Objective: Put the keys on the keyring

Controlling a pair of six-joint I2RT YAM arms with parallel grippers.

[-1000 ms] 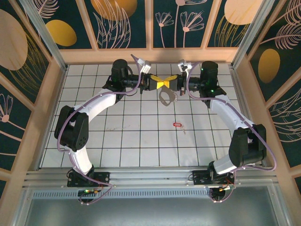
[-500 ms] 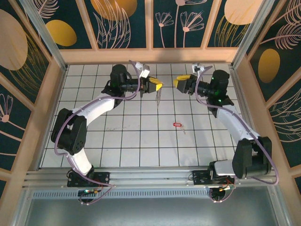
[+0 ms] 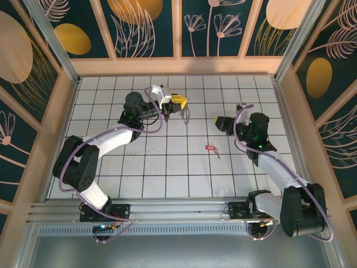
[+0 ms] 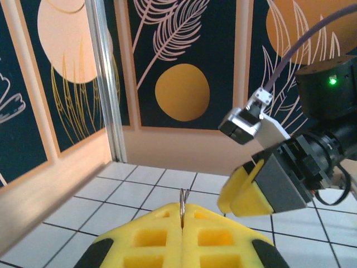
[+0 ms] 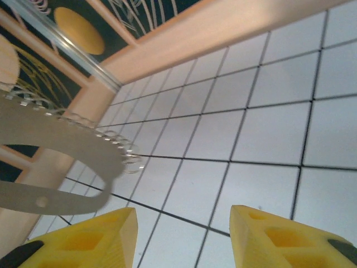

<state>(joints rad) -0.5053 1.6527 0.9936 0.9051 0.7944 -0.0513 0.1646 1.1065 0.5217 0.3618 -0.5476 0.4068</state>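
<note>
We're pulling our right gripper (image 3: 219, 123) back and down from the left gripper (image 3: 179, 103), jaws parted and empty. The left is clenching the keyring (image 3: 186, 115) aloft at upper centre, presenting it for threading. The keys (image 3: 211, 148) are lying on the tiles (image 3: 167, 162), just right of centre.

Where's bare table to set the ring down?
Bare: the near tiles between the key and the arm bases, and the far-right corner past the right gripper. Crowded: mid-table, between the left gripper with the keyring, the right gripper and key.

right jaws apart, keyring (image 5: 67, 142) at left
</note>
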